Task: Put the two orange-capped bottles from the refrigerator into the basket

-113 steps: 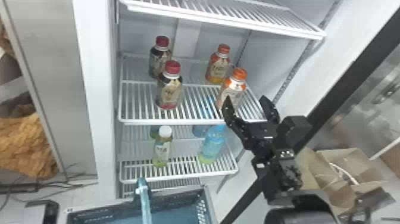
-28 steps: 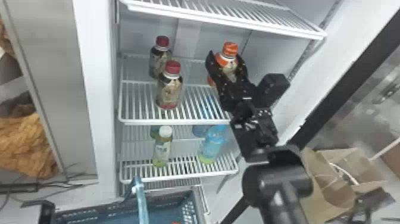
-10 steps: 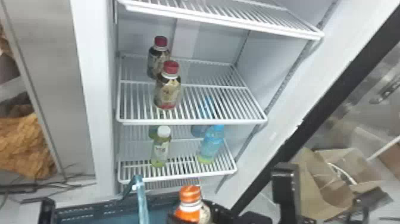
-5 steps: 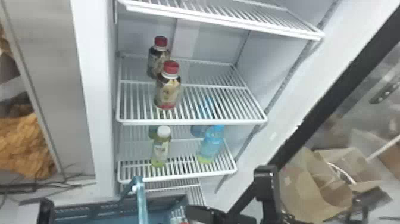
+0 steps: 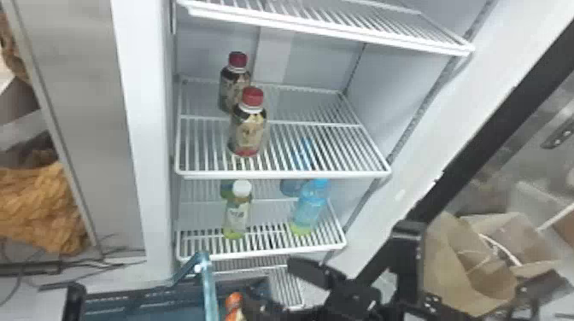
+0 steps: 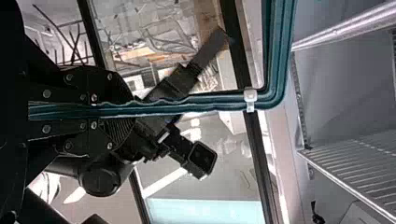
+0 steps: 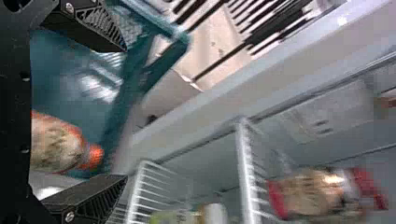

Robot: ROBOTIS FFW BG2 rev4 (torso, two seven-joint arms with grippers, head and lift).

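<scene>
Wide apart stood my right gripper's (image 7: pixel 126 113) fingers, left gripper (image 6: pixel 130 110) clamping the handle (image 6: pixel 205 100); one orange-capped bottle (image 7: pixel 56 144) lay towards the basket's (image 5: pixel 141 293) far right corner, so backing out gently, still spread, looked best.
</scene>
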